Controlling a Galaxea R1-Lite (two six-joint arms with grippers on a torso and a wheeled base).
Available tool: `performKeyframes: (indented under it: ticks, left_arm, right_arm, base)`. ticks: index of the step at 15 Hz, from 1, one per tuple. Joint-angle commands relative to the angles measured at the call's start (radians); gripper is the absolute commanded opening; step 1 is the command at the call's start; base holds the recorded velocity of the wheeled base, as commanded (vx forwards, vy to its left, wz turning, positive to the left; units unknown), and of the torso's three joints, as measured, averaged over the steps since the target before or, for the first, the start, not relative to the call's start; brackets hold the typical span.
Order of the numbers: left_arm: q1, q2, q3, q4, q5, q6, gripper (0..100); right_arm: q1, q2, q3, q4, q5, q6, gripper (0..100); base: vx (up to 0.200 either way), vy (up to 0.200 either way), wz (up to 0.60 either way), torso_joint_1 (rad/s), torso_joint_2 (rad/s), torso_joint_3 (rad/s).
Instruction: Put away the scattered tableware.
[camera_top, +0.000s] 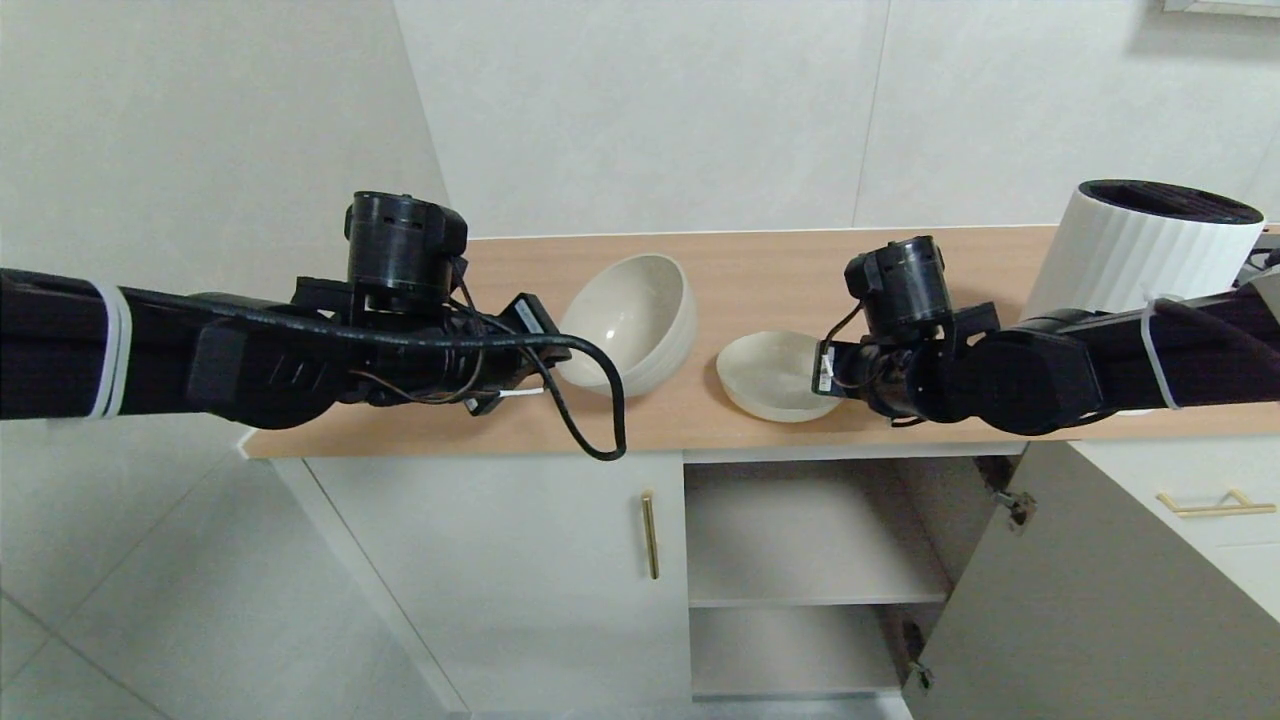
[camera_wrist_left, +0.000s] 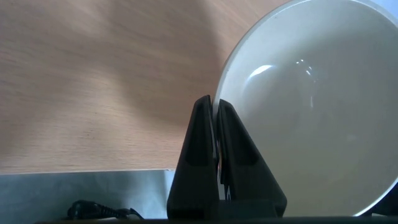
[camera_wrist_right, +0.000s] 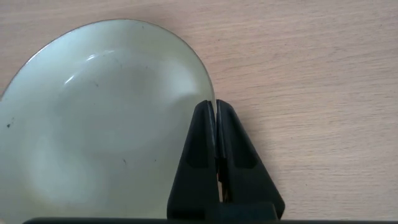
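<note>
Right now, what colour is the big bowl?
Cream-white, plain with no pattern; the bowl shows best in the left wrist view.

Arms level, pointing inward — left end effector (camera_wrist_left: 214, 104) and right end effector (camera_wrist_right: 216, 107) shut

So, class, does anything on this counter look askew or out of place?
Yes. The large bowl is tipped on its side on the counter, its rim pinched by the left gripper. The small dish looks tilted too, its rim pinched by the right gripper. Below, a cupboard door stands open.
</note>
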Motion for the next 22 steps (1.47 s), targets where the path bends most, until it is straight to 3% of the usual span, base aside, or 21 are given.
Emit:
performKeyframes:
  ticks: [1, 6, 9, 10, 14, 17, 22]
  left_arm:
    - [0.001, -0.003, 0.0, 0.001, -0.001, 0.0, 0]
    - [0.001, -0.087, 0.068, 0.004, -0.005, 0.012, 0]
    - [0.001, -0.193, 0.16, 0.004, -0.041, 0.066, 0]
    - [0.002, -0.25, 0.215, 0.004, -0.061, 0.098, 0]
    - [0.002, -0.337, 0.298, 0.004, -0.07, 0.183, 0]
    - [-0.013, -0.345, 0.33, 0.004, -0.07, 0.204, 0]
    - [-0.016, -0.362, 0.35, 0.004, -0.07, 0.222, 0]
  right_arm:
    - [0.0, -0.005, 0.001, 0.001, 0.001, 0.0, 0]
    - [0.0, -0.117, 0.083, 0.01, 0.019, 0.003, 0]
    - [0.018, -0.257, 0.175, 0.075, 0.105, 0.001, 0]
    - [0.018, -0.321, 0.213, 0.127, 0.174, 0.003, 0]
    - [0.018, -0.433, 0.241, 0.269, 0.338, 0.006, 0]
    - [0.017, -0.481, 0.256, 0.305, 0.418, 0.004, 0]
    - [0.017, -0.463, 0.297, 0.303, 0.418, -0.006, 0]
  base:
    - [0.0, 0.0, 0.0, 0.0, 0.0, 0.0]
    - [0.0, 0.0, 0.0, 0.0, 0.0, 0.0]
    - [0.0, 0.0, 0.0, 0.0, 0.0, 0.0]
    - [0.0, 0.0, 0.0, 0.0, 0.0, 0.0]
    - [0.0, 0.0, 0.0, 0.0, 0.0, 0.0]
    - [0.0, 0.0, 0.0, 0.0, 0.0, 0.0]
    - [-0.08, 0.0, 0.0, 0.0, 0.0, 0.003]
